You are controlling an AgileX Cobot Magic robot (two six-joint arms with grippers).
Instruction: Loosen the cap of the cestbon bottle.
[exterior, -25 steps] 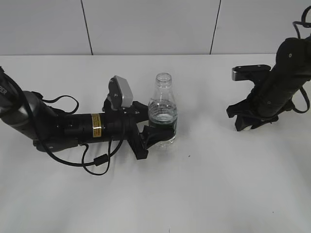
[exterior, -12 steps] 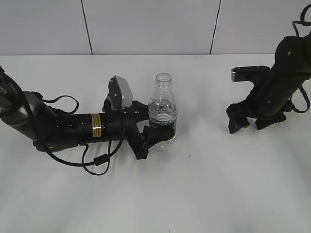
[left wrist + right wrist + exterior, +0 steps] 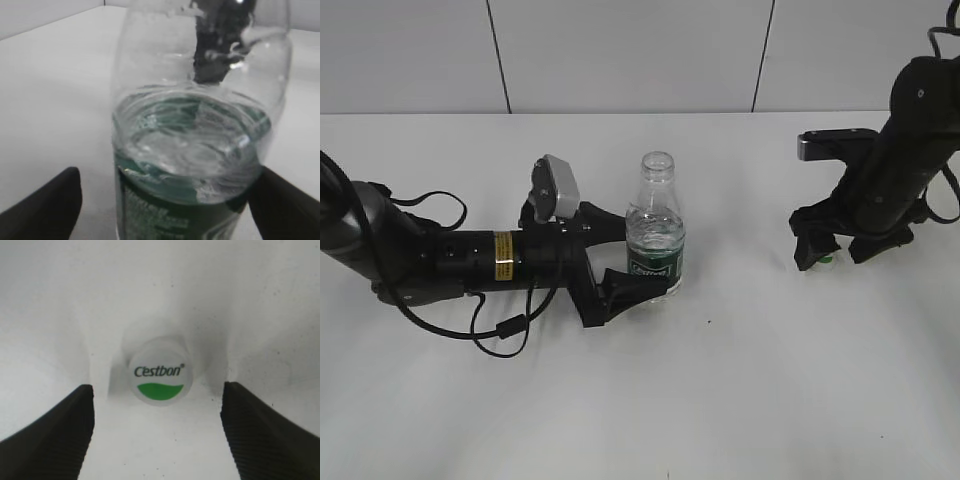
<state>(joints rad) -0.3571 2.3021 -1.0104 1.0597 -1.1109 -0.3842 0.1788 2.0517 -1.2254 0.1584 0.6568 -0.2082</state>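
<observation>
A plain white surface (image 3: 740,400) fills the scene, and behind it a wall of pale panels (image 3: 620,55) split by dark seams. In the middle stands the cestbon bottle (image 3: 655,235), upright, mouth uncovered, partly filled with water.

From the exterior view the left pincer (image 3: 638,258) lies low along the surface, its fingers spread either side of the bottle's base; whether they touch the plastic I cannot tell. The left wrist view puts us right up against it: the bottle (image 3: 200,135) looms huge, water line plain to see, dark fingertips (image 3: 45,205) apart at the bottom corners.

Over on the right, the right pincer (image 3: 840,250) hangs just above the surface, and only a speck of green and white shows beneath it. The right wrist view settles that: there's the cap (image 3: 159,376), lying on the surface by itself, well apart from the bottle, with the ribbed fingers (image 3: 47,432) spread wide on both sides and not touching it.

Writing: "Cestbon" in dark script on the cap's white half, green below. The bottle's green label carries white print, too blurred to read. A yellow sticker (image 3: 502,256) on the left arm is also unreadable.
</observation>
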